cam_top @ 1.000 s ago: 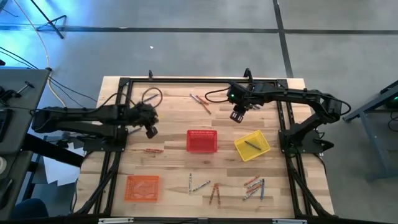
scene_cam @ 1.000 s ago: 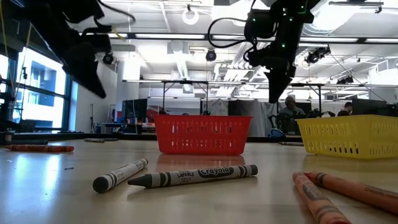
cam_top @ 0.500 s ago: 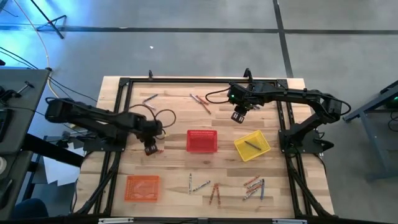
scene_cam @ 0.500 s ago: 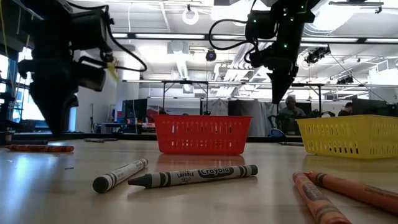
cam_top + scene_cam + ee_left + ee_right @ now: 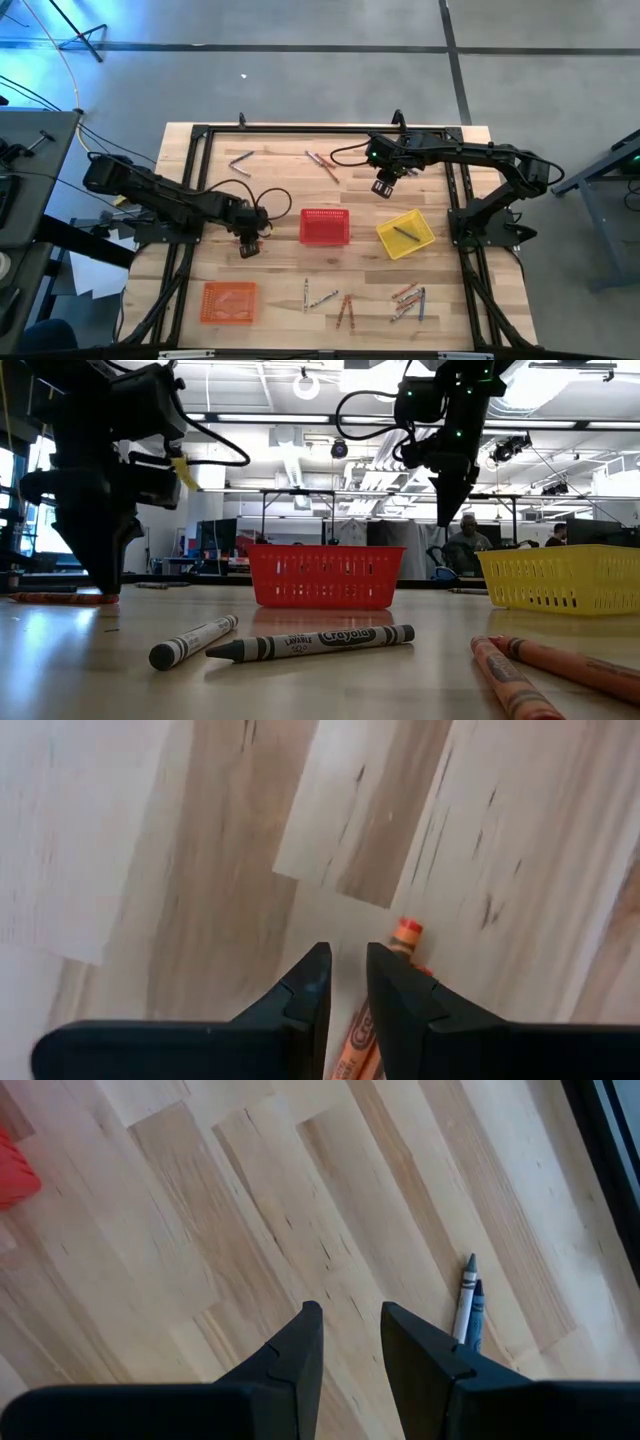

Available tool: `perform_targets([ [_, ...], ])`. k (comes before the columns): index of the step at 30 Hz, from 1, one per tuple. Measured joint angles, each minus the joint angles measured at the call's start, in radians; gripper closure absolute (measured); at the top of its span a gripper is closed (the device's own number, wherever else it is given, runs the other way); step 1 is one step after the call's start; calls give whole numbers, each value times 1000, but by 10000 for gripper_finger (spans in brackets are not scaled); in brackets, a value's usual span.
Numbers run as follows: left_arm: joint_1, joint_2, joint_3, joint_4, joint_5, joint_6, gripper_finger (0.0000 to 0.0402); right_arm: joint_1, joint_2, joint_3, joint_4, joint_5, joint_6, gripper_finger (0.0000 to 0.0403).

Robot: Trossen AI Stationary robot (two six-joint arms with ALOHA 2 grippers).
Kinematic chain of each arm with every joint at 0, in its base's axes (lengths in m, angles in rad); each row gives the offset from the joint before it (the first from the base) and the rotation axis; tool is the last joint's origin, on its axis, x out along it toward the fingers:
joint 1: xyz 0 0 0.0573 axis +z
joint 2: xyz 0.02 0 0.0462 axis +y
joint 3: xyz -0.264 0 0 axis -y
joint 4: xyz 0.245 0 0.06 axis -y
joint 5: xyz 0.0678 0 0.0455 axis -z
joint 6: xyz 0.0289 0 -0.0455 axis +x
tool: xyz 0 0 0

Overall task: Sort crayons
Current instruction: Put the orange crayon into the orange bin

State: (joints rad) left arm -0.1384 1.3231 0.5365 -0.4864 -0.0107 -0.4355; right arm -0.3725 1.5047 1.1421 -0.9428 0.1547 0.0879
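Note:
Two orange crayons (image 5: pixel 246 241) lie side by side on the wooden table, left of the red basket (image 5: pixel 325 227). My left gripper (image 5: pixel 249 247) points steeply down right over them with its fingertips low over the wood. Its fingers (image 5: pixel 345 982) stand a narrow gap apart, and an orange crayon (image 5: pixel 400 935) shows past and between them. In the low view this gripper (image 5: pixel 100 585) is just above the orange crayon (image 5: pixel 60 598). My right gripper (image 5: pixel 382 188) hangs open and empty high over the far middle of the table (image 5: pixel 350 1330).
A yellow basket (image 5: pixel 405 235) holding one dark crayon stands right of the red one. An orange basket (image 5: pixel 230 302) stands near left. Loose crayons lie near the front (image 5: pixel 320 298), front right (image 5: pixel 408 300) and at the far side (image 5: pixel 322 163). Two more crayons (image 5: pixel 466 1310) lie below my right gripper.
My left gripper has swung toward the table's near edge and a little to the right. It has sunk close to the wood over the orange crayons and tipped more steeply down. My right gripper has kept still.

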Motion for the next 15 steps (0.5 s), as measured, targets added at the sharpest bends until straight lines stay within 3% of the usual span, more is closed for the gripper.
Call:
perform_targets([
  [15, -46, 18, 44, 12, -138, 1, 346, 0, 0, -1, 0, -1, 12, 306],
])
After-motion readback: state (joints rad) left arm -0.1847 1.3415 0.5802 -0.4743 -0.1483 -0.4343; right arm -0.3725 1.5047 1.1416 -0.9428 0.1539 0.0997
